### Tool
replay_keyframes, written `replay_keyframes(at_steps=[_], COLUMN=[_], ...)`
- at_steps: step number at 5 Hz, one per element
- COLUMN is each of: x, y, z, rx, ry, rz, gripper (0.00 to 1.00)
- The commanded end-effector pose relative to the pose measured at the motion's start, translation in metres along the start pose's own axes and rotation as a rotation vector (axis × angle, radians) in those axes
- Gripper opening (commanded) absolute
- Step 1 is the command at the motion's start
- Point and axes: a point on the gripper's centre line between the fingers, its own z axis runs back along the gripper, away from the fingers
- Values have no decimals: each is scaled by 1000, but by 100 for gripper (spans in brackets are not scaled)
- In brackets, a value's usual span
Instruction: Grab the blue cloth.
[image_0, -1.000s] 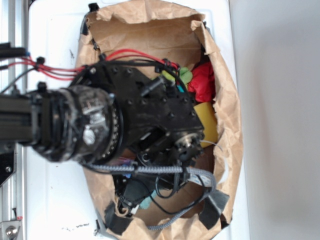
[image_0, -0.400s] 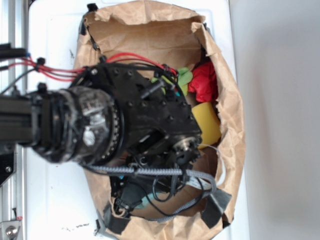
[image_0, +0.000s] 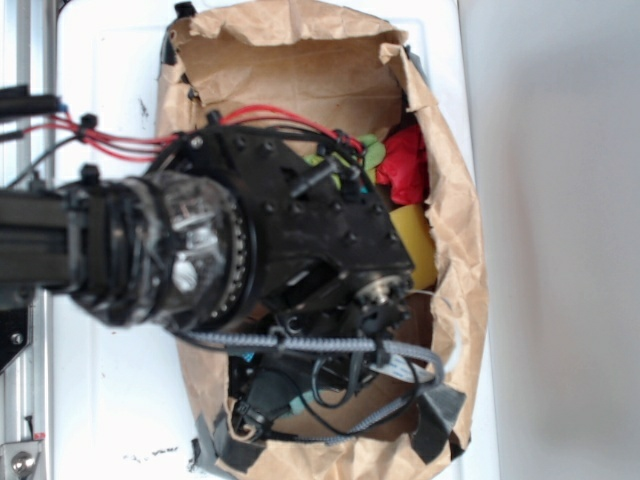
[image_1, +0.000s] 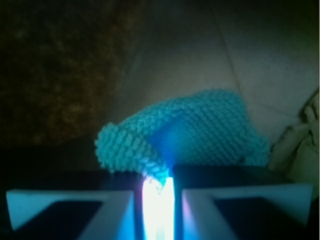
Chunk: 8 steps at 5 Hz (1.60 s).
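gripper (image_1: 159, 200) pinching blue cloth (image_1: 190, 132), arm shifted slightly toward the yellow sponge (image_0: 415, 245)

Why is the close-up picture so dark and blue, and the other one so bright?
Wrist view: deep in the bag, dim, with a blue-white glow between the gripper fingers and the blue cloth lit up. Exterior view: bright daylight, white table washed out, the arm close and slightly blurred.

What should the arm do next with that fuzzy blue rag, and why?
Probably lift straight up a little. In the wrist view the gripper looks nearly closed, with a fold of the blue cloth pinched in the narrow gap, so the grasp seems made. A slow rise would test the hold.
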Motion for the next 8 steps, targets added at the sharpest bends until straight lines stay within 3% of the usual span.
replay_keyframes(at_steps=[1, 2, 3, 5, 7, 8], x=[11, 5, 1, -4, -5, -8], y=[33, 55, 59, 71, 45, 35], z=[37, 60, 89, 121, 133, 137], rx=[102, 146, 192, 292, 480, 533], ry=[-85, -140, -229, -294, -338, -317], rz=[175, 311, 384, 521, 591, 615], gripper=[0, 0, 0, 0, 0, 0])
